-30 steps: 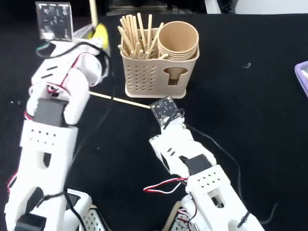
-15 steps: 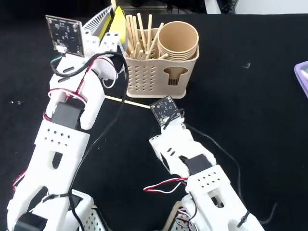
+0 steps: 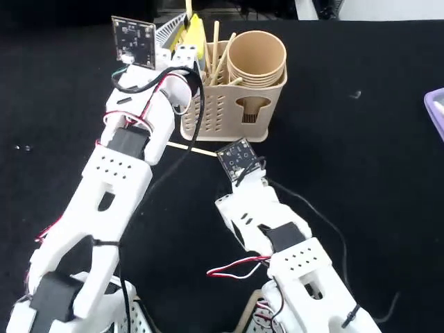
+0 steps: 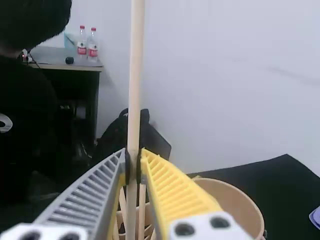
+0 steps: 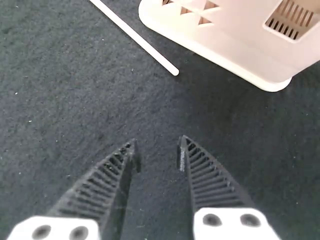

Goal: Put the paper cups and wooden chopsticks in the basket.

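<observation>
My left gripper [image 4: 132,161] was clamped on a chopstick [image 4: 135,70] that stood upright, its long axis near vertical and its lower end pointing down toward the basket [image 3: 229,114]. In the high view this gripper hung right over the basket's stick compartment, where other sticks [image 3: 216,48] already stood. The stacked cups [image 3: 257,59] sat in the compartment beside it. The coming move, as I judged it, turned on that straight downward line. The standing sticks crowded the opening and could push the held one aside.

My right gripper [image 5: 156,150] had its fingers apart and empty, low over the table [image 5: 60,100]. A loose chopstick [image 5: 134,36] lay flat ahead of it, just beside the basket's base and running aslant along its front. Its near end pointed toward this gripper, so my right arm was the nearer one. In the high view my left arm crossed over the stick's far end.
</observation>
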